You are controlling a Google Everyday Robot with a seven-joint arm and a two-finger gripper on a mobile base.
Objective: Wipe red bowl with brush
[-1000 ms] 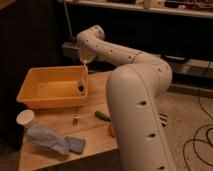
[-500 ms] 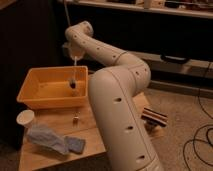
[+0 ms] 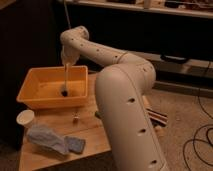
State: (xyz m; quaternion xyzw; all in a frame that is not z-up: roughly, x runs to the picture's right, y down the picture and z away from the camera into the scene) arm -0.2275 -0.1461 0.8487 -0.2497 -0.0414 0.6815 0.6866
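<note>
**Brush down in the tub: risks and a count**

Camera view: we are looking at our gripper [image 3: 69, 60] hanging above the back half of the red bowl [image 3: 42, 82], an orange-yellow rectangular tub sitting at the rear left of the wooden worktop [image 3: 92, 137]. The fingers are closed on the top of the brush [image 3: 66, 80], which is hanging nearly upright with its dark bristle head touching, or almost touching, the tub floor near the middle.

We are judging three risks. Pressing down too hard may be bending the thin handle or twisting it out of the fingers, since the grasp is only at its tip. A sideways stroke could be dragging the light tub across the worktop rather than wiping it, and the tub is standing close to the left edge. A wide sweep may also be striking the sloped wall and levering the brush loose.

We are counting:
- one tub
- one slim brush
- one small white cup [image 3: 25, 119] just in front of the tub's left corner
- one crumpled bluish cloth [image 3: 54, 140] at the front
- one small dark item [image 3: 76, 119] we cannot identify
</note>
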